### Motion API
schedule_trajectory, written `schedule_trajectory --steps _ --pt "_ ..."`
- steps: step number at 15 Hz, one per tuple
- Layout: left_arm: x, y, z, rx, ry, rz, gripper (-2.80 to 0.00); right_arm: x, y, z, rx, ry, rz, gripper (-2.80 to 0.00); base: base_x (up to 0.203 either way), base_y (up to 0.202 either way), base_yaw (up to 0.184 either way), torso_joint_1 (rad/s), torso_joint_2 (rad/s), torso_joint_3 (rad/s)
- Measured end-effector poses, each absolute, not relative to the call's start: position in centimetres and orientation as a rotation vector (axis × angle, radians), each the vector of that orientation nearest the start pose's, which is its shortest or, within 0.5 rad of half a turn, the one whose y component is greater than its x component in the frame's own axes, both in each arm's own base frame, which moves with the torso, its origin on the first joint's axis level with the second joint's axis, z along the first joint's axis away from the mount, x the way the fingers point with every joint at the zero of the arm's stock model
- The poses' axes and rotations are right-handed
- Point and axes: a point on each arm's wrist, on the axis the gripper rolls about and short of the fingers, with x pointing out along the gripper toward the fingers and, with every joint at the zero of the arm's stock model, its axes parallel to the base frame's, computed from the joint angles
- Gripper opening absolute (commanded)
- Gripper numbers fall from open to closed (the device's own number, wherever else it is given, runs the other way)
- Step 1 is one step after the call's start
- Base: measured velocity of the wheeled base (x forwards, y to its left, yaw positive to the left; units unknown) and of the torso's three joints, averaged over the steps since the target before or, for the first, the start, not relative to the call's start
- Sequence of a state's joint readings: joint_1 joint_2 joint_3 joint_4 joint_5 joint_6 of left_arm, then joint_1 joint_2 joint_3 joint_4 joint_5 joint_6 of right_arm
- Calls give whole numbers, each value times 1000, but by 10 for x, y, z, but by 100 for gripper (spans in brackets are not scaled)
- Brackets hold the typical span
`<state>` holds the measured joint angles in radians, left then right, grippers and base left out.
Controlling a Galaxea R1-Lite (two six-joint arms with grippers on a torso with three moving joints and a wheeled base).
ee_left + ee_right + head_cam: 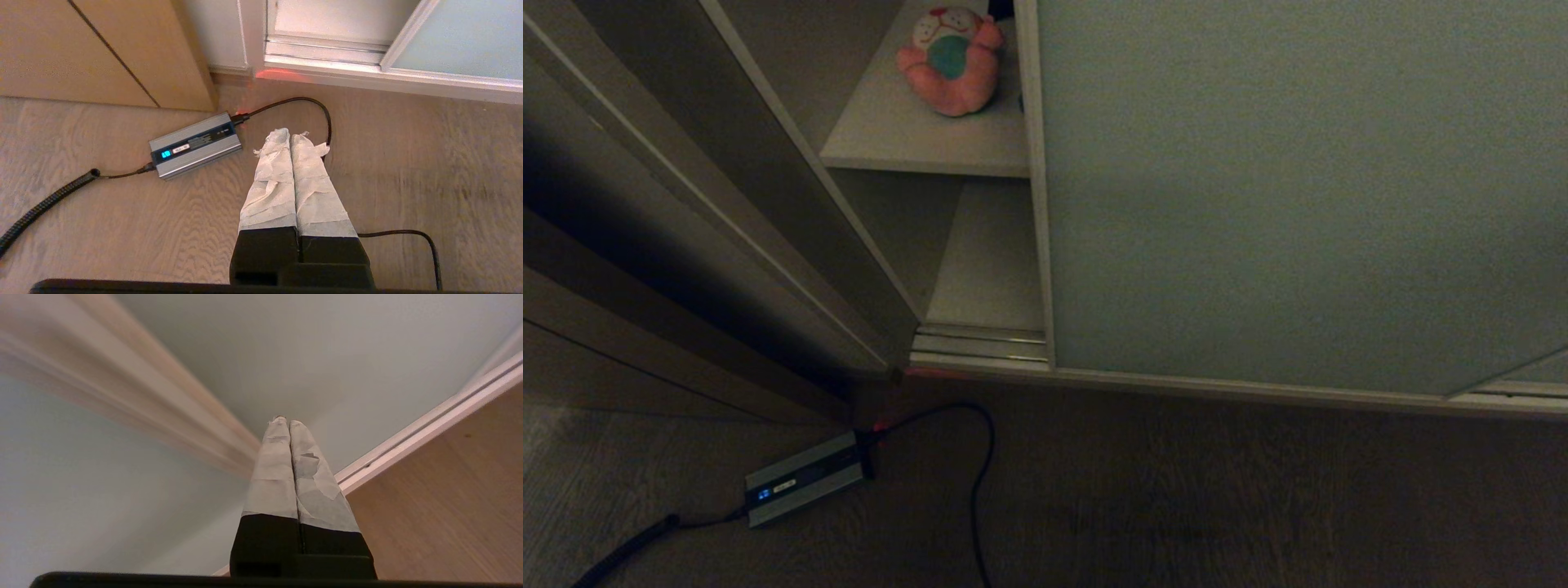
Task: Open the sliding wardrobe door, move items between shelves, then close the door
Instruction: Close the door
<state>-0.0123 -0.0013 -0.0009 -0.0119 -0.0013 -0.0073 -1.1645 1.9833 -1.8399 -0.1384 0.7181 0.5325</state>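
**Nearly shut: the door's cream edge is what the right arm must find**

Only a narrow gap stands open at the wardrobe's left end. The tall matte grey-green sliding wardrobe door (1298, 188) covers everything to the right of it, its thin cream vertical edge (1036, 180) running top to bottom beside 2 off-white shelves (907, 139). On the upper shelf lies the pink plush toy with a white face and teal belly (950, 59), just inside that edge. The right gripper (284, 421), jaws pressed together and holding nothing, points at the door's face close to a frame rail; it seems the nearer arm. The left gripper (291, 134), jaws closed and empty, hangs over the wood floor (408, 171) near a grey charger box (195, 145). Room for sliding lies rightward along the ribbed floor track (980, 345).
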Motion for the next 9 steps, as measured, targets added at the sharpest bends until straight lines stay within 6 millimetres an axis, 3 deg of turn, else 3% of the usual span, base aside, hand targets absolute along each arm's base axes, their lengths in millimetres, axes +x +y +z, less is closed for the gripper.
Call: schedule_trajectory --steps 9 --pt "-23 0 77 -7 -14 -14 -280 202 -346 303 521 -102 -355 -280 0 0 0 0 0 0"
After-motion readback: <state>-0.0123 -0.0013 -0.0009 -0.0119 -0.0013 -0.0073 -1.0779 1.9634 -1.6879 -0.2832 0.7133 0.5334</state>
